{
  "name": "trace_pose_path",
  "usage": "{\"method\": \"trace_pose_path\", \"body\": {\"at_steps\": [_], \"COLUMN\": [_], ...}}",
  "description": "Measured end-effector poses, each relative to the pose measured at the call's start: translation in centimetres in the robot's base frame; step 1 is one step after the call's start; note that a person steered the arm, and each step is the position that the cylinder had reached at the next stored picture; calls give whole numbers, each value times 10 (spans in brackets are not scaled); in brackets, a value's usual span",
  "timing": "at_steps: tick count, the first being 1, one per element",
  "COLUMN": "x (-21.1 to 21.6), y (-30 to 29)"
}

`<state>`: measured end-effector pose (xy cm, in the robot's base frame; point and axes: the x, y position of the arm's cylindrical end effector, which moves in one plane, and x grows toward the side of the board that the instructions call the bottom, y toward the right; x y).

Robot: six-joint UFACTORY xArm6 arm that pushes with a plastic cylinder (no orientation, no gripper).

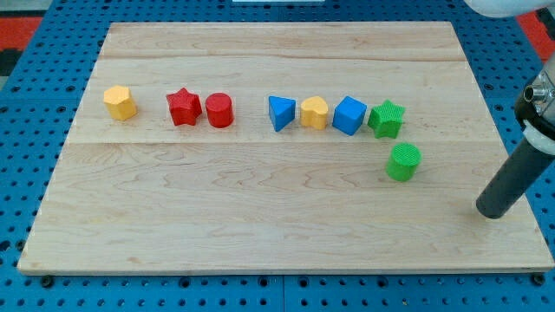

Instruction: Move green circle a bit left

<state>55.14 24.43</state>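
Our rod slants in from the board's right edge; my tip [494, 210] rests near it, well right of the green circle [403, 162], touching nothing.

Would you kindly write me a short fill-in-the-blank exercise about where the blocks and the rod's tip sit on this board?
1. My tip rests to the view's ____ of the green circle.
2. The green circle lies just below the green ____.
3. The block farthest to the view's left is ____ in colour.
4. The red star sits beside the red ____.

Missing words: right; star; yellow; cylinder
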Motion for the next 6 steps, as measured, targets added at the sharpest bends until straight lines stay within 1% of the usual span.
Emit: {"method": "trace_pose_path", "body": {"at_steps": [1,3,4,5,6], "x": [-1,-34,-68,-82,-85], "y": [0,0,-21,-101,-122]}}
